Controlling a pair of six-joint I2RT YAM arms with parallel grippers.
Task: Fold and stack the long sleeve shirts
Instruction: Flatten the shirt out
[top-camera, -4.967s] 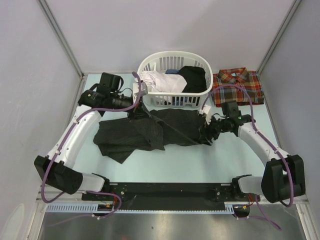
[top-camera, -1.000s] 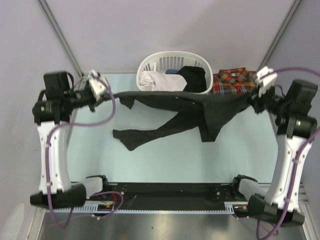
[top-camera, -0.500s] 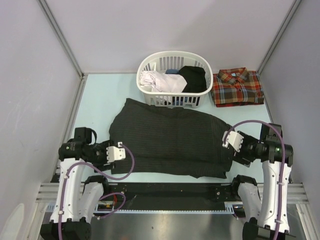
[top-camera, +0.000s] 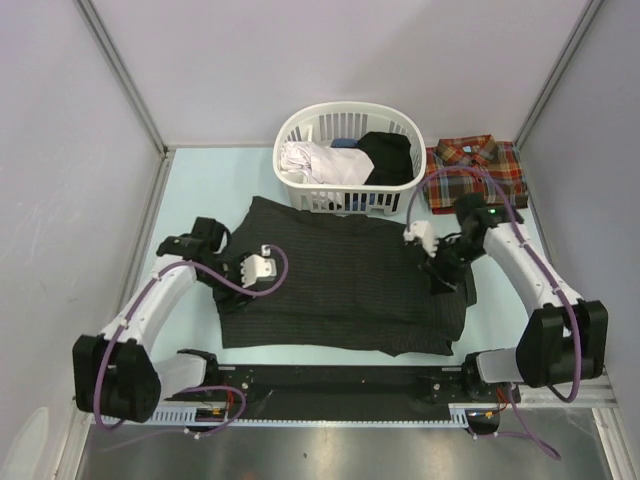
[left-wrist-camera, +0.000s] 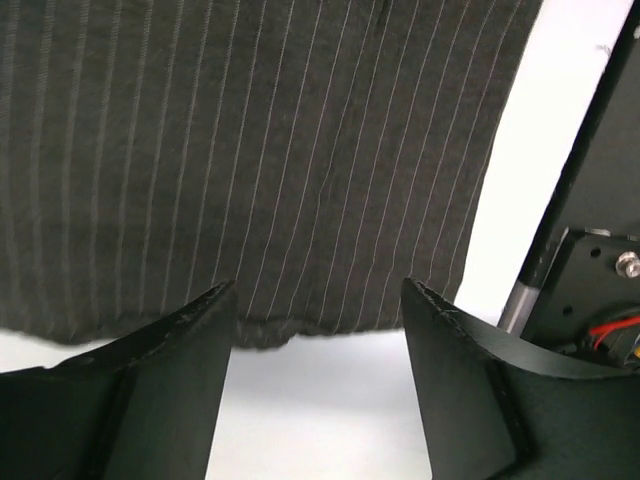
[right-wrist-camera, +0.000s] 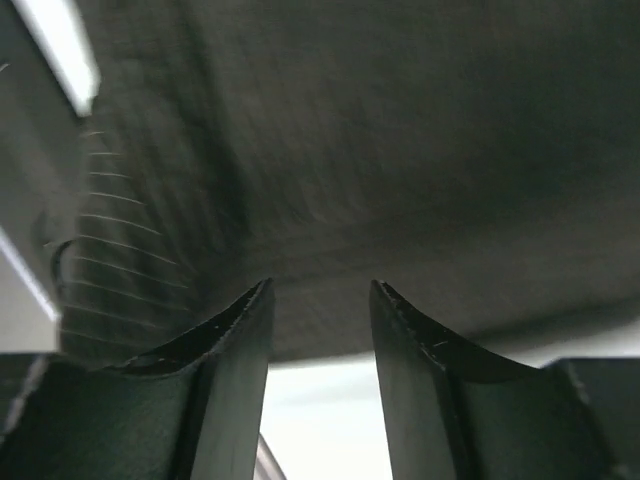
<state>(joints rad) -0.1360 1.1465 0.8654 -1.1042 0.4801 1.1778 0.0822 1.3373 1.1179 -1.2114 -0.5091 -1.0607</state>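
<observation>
The black pinstriped long sleeve shirt (top-camera: 340, 285) lies spread flat in the middle of the table. The plaid long sleeve shirt (top-camera: 476, 174) sits folded at the back right. My left gripper (top-camera: 238, 280) hovers at the black shirt's left edge. In the left wrist view the left gripper (left-wrist-camera: 317, 292) is open, with bare table between its fingers and the shirt's hem (left-wrist-camera: 260, 330) just beyond. My right gripper (top-camera: 440, 280) is over the shirt's right side. In the right wrist view the right gripper (right-wrist-camera: 321, 288) is open and empty, with dark cloth (right-wrist-camera: 400, 150) close ahead.
A white laundry basket (top-camera: 345, 108) with white, blue and black clothes stands at the back centre, just behind the black shirt. The black base rail (top-camera: 340, 380) runs along the near edge. Grey walls close in on both sides.
One second ago both grippers held the black shirt stretched in the air. It now lies flat and released. Since half a second ago both arms have moved from the near corners to its sides.
</observation>
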